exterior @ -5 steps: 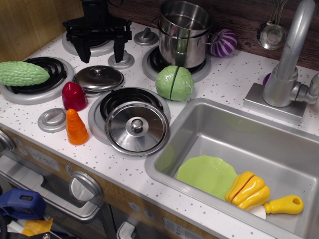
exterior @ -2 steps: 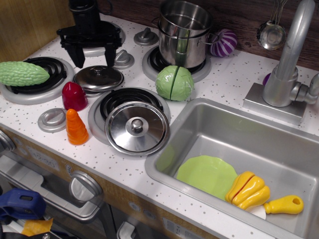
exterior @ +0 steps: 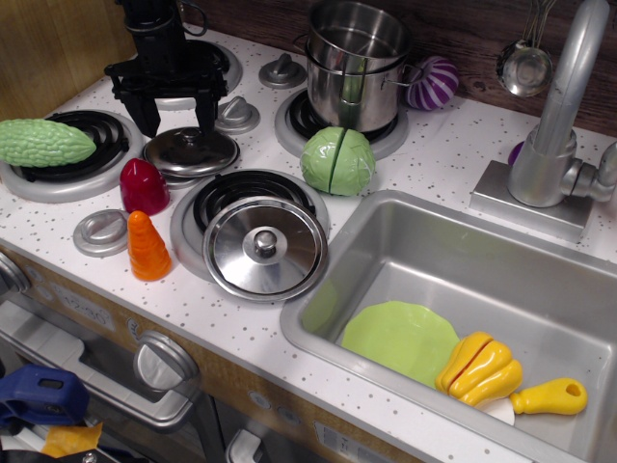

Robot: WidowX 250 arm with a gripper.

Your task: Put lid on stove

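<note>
Hand (exterior: 177, 113) open above lid (exterior: 191, 151); no writing legible.

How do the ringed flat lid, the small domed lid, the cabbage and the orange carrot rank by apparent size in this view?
1. Ringed flat lid, largest.
2. Small domed lid and cabbage: similar, and the ringed lid lies nearer the camera, so I would not split them.
3. Orange carrot, smallest.
</note>
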